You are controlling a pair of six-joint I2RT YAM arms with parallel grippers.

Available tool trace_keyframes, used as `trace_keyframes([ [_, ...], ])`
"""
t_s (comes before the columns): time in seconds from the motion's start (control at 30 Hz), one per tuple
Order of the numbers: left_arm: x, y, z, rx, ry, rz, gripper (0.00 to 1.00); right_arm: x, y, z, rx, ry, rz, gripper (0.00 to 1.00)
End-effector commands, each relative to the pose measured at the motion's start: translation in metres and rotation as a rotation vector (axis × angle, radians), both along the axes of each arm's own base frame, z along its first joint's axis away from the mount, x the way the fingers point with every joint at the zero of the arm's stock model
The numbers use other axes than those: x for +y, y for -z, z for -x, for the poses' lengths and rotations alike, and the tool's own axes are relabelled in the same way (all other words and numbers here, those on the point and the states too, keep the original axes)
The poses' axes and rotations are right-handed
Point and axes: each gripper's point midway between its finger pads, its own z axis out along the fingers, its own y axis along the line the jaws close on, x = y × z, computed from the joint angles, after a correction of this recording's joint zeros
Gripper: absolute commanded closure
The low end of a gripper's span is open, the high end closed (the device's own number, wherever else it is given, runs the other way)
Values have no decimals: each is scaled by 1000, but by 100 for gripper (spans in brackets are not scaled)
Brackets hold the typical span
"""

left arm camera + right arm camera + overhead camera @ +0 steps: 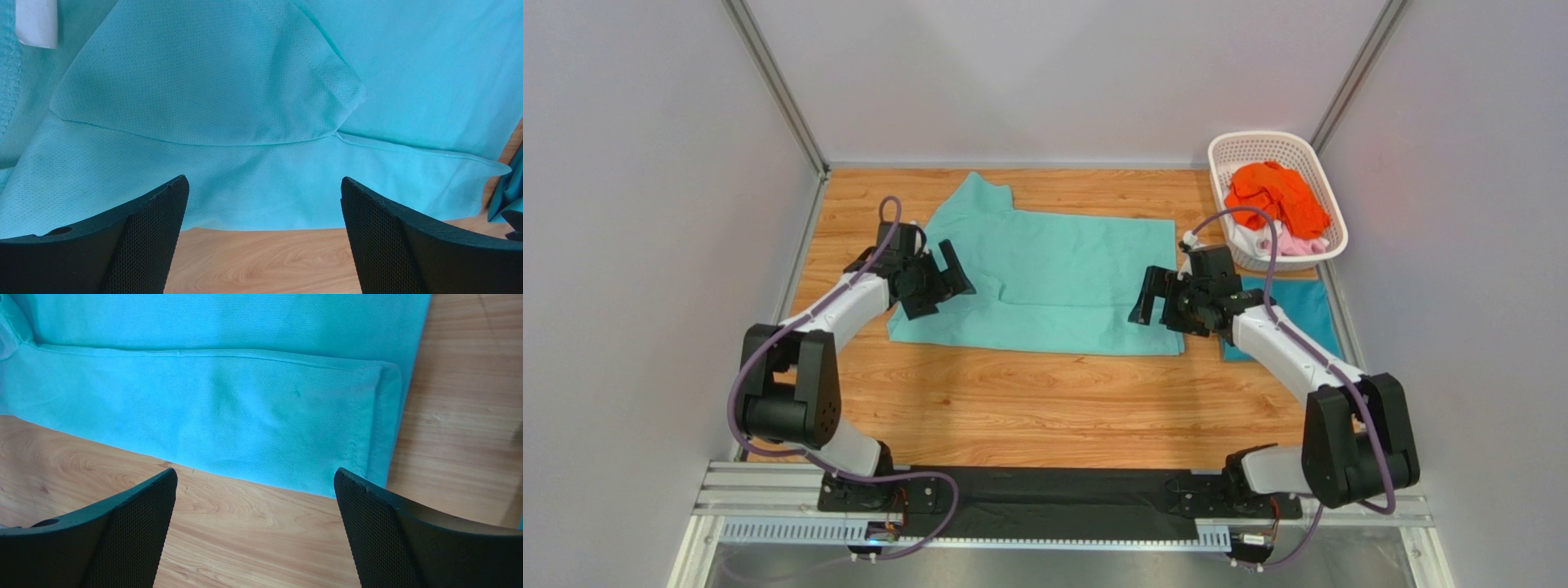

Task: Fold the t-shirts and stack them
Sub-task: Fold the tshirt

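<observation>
A mint green t-shirt (1051,276) lies flat on the wooden table, its near part folded over in a long band (245,410). My left gripper (955,272) hovers open at the shirt's left end, over a folded sleeve (202,79), and holds nothing (263,184). At the shirt's near right corner my right gripper (1155,304) is open and empty too, with bare wood between its fingers (255,473). A darker teal blue t-shirt (1314,312) lies folded on the right, partly under the right arm. Orange (1274,194) and pink (1298,243) t-shirts are bunched in the basket.
A white lattice basket (1259,137) stands at the back right corner. Grey walls close in the table on the left, back and right. Bare wood (1038,398) runs between the mint shirt and the arm bases.
</observation>
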Motion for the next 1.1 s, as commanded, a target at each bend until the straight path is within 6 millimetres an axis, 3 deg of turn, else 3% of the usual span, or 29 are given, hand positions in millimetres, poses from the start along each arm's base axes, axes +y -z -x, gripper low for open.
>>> trace_keyframes([
  [0.0, -9, -9, -18, -86, 57, 22, 0, 18, 3, -10, -76, -73, -40, 0],
  [0.2, -16, 25, -2, 49, 81, 60, 0, 24, 29, -13, -15, -63, -58, 0],
  [0.4, -10, 34, 26, 111, 38, 53, 0, 20, 60, 12, 79, -29, -48, 0],
  [0.47, -11, 36, 37, 133, 37, 67, 0, 18, 57, 18, 73, -7, -59, 0],
  [0.6, -11, 48, 76, 206, -5, 107, 0, 16, 60, 47, 99, -7, -83, 0],
  [0.77, 9, 62, 127, 283, -142, 52, 0, 4, 73, 91, 168, 33, -67, 0],
  [0.87, 12, 63, 147, 283, -165, 61, 0, 1, 69, 108, 166, 61, -84, 0],
  [0.9, 12, 63, 153, 298, -185, 67, 0, -4, 75, 121, 208, 72, -67, 0],
  [1.07, 13, 62, 176, 295, -248, 82, 0, -10, 69, 142, 216, 124, -84, 0],
])
